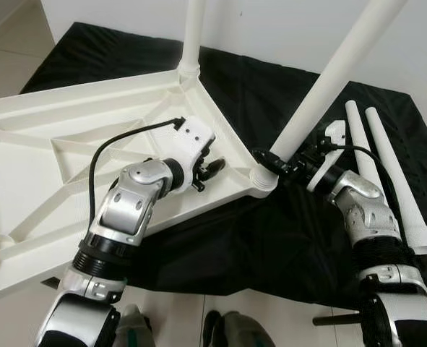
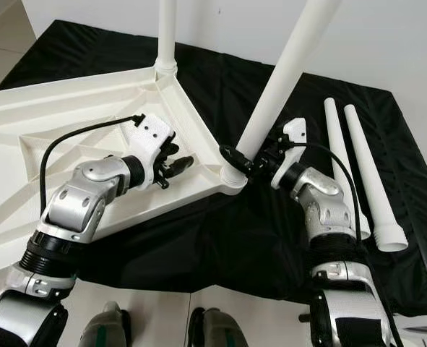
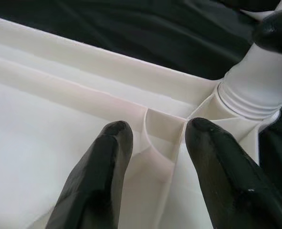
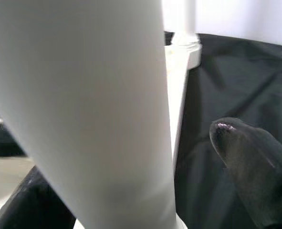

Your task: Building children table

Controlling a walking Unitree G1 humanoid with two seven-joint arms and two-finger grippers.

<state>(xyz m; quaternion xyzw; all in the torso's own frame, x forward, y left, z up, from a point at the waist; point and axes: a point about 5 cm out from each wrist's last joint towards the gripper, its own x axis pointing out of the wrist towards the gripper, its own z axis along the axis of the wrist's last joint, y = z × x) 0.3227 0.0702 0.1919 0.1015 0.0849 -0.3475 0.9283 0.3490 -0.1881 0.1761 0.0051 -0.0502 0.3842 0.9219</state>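
Note:
The white plastic table top (image 1: 40,166) lies upside down on a black cloth (image 1: 271,238). One white leg (image 1: 193,36) stands upright in its far corner. A second leg (image 1: 329,79) leans to the right in the near right corner socket (image 1: 262,181). My right gripper (image 1: 277,163) is around this leg's base, open. In the right wrist view one finger (image 4: 245,157) stands off the leg with a gap showing. My left gripper (image 1: 212,168) is open over the table's underside just inside the rim, its fingers (image 3: 102,167) either side of a rib near that socket.
Two loose white legs (image 1: 386,173) lie side by side on the cloth at the right. A white wall (image 1: 271,29) stands close behind. Pale floor tiles (image 1: 11,50) show at the far left, and my feet (image 1: 235,329) are at the cloth's near edge.

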